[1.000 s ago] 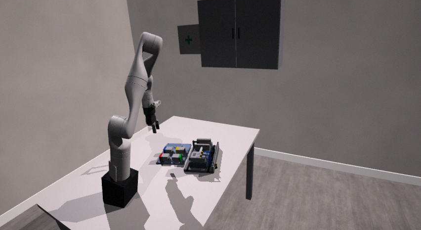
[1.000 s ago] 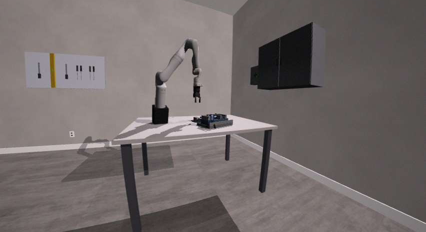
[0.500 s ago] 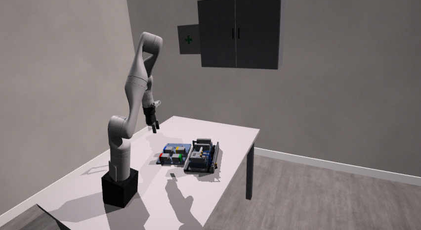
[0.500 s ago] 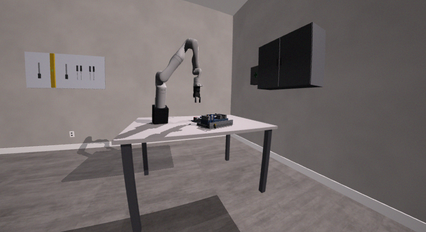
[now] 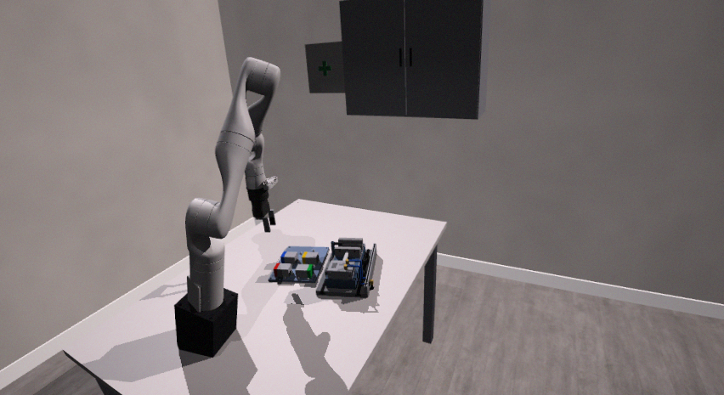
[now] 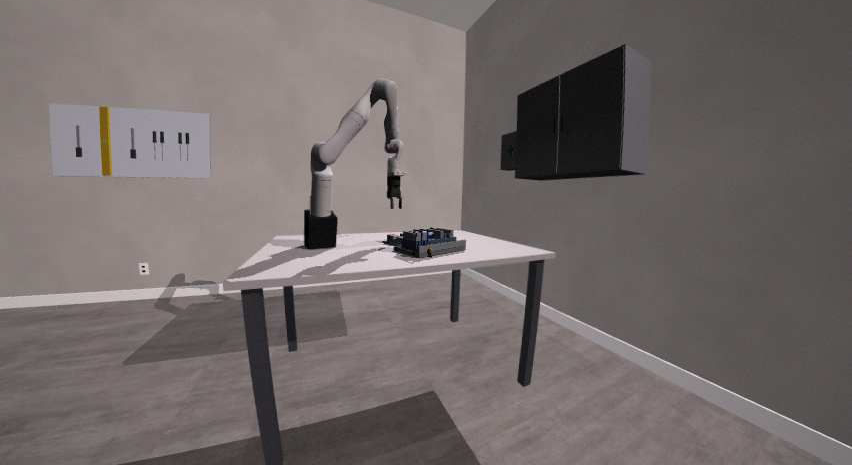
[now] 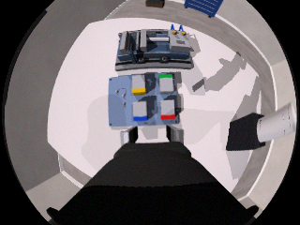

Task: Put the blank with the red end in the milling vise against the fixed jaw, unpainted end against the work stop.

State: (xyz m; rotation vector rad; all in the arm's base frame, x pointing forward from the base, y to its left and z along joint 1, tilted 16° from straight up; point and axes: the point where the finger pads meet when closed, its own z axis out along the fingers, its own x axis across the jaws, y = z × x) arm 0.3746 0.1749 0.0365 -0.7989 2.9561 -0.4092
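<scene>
Red-ended grey metal blank [image 7: 168,111] lies on the blue plate [image 7: 119,103], at its five o'clock corner in the wrist view. The black two-finger gripper [image 5: 267,221] hangs high, fingers spread on nothing. Only the exterior view shows a wall chart [image 6: 129,141].

A dark double-door cabinet [image 5: 411,52] is hanging at the upper right, a green-cross box [image 5: 324,67] sitting beside it. A tool poster [image 6: 129,141] is hanging on the left wall.

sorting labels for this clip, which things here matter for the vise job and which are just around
Job:
red-end blank
milling vise
plate
blue-end blank, yellow-end blank and green-end blank, which stay put
claw, open and empty

Just around:
wall cabinet
first-aid box
tool poster
</scene>
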